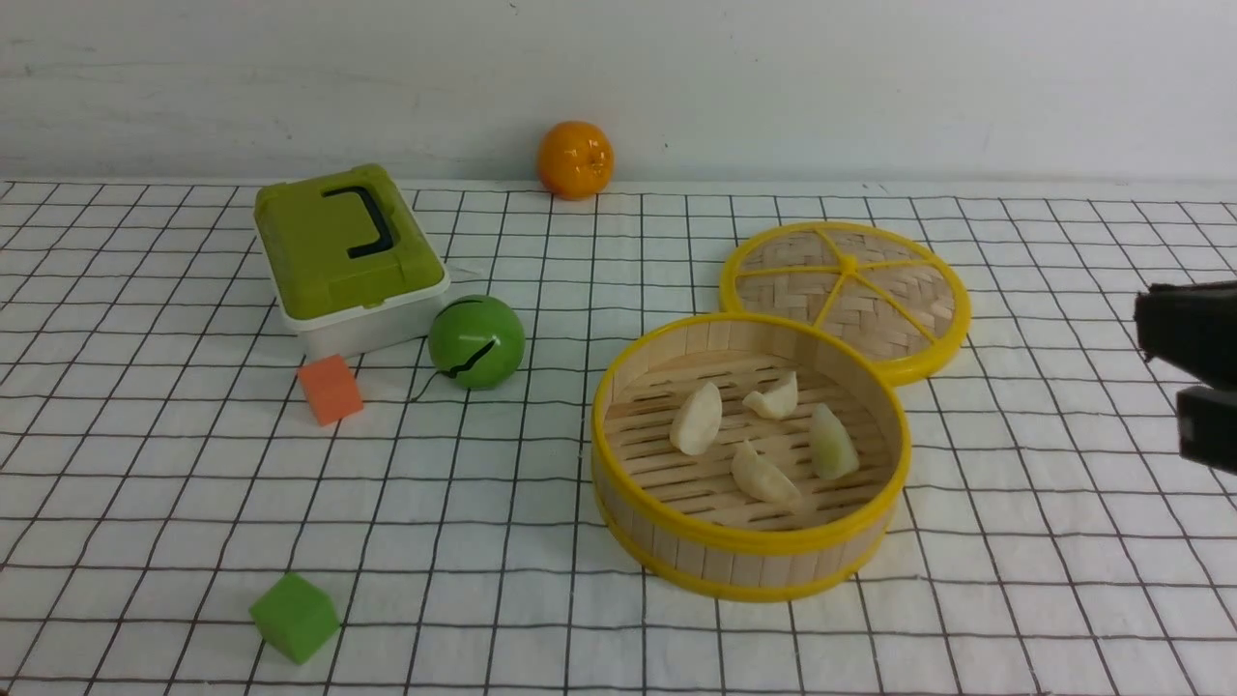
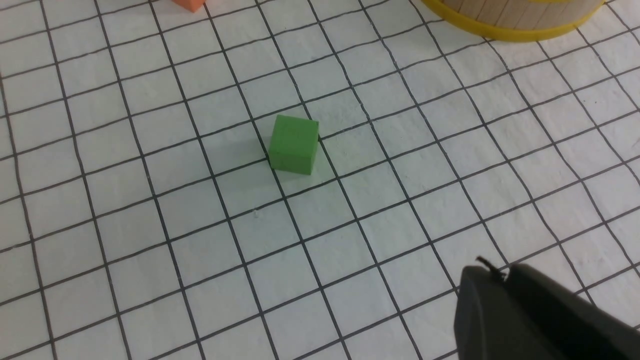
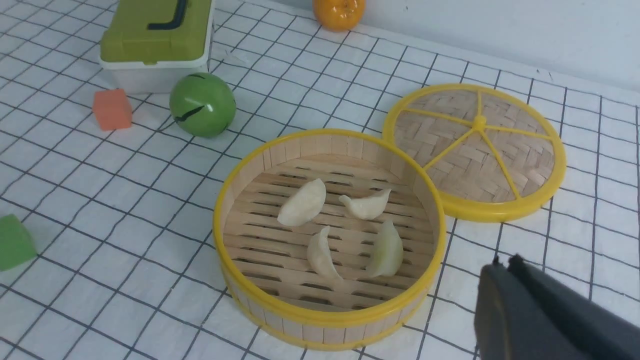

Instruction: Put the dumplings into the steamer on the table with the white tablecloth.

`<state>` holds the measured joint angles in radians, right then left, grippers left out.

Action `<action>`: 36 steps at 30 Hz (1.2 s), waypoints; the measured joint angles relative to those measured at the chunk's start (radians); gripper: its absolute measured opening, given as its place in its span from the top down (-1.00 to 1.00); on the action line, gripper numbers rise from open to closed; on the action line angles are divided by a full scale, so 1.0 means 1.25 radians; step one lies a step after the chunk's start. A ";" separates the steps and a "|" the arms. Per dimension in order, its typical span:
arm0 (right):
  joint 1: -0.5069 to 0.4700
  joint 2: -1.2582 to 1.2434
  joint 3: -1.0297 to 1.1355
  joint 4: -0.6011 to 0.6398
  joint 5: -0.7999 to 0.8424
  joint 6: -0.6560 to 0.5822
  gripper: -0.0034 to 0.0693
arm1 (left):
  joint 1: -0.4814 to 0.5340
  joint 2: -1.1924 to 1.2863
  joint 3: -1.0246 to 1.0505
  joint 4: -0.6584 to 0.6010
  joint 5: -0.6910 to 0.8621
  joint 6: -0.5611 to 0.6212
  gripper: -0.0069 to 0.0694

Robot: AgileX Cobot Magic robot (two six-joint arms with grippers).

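Note:
The steamer (image 1: 754, 541) stands on the white tablecloth (image 1: 1015, 580) right of the table's middle. Several cream dumplings lie on its slatted floor, among them a plump one (image 1: 697, 418), a small one (image 1: 773, 397) and a greenish one (image 1: 832, 442). In the right wrist view the same steamer (image 3: 320, 316) and greenish dumpling (image 3: 385, 248) show. My right gripper (image 3: 502, 262) is shut and empty, hovering beside the steamer's right side; its black end (image 1: 1193, 324) shows at the front view's right edge. My left gripper (image 2: 500, 270) is shut and empty over bare cloth, apart from the steamer's base (image 2: 510, 15).
The flat woven lid (image 1: 847, 290) lies by the steamer's far right side. A green-lidded box (image 1: 345, 253), a green ball (image 1: 475, 340) and an orange cube (image 1: 330, 389) sit at the left. An orange (image 1: 575, 159) rests by the wall. A green cube (image 1: 295, 617) (image 2: 294, 144) lies front left.

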<state>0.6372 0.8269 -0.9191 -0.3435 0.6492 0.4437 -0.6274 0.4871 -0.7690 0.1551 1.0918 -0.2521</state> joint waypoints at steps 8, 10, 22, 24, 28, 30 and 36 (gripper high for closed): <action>-0.002 -0.025 0.062 0.015 -0.137 -0.144 0.97 | 0.000 0.000 0.000 0.001 0.000 0.000 0.67; -0.031 -0.055 0.140 0.049 -0.213 -0.226 0.97 | 0.000 0.000 0.000 0.001 0.000 0.000 0.67; -0.497 -0.530 0.672 0.161 -0.493 -0.239 0.97 | 0.000 0.000 0.000 0.001 0.000 0.000 0.63; -0.536 -0.581 0.720 0.144 -0.465 -0.214 0.97 | 0.000 0.000 0.000 0.001 0.000 0.000 0.63; -0.553 -0.666 0.757 0.147 -0.342 -0.196 0.97 | 0.000 0.000 0.000 0.002 0.000 0.000 0.62; -0.553 -0.669 0.757 0.147 -0.281 -0.195 0.97 | 0.000 0.000 0.000 0.002 0.000 0.000 0.62; -0.556 -0.669 0.752 0.174 -0.216 -0.194 0.96 | 0.000 0.000 0.000 0.002 0.000 0.000 0.59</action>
<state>-0.0575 -0.0099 0.0205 -0.1254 0.3789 0.2013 -0.6274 0.4871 -0.7690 0.1580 1.0918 -0.2521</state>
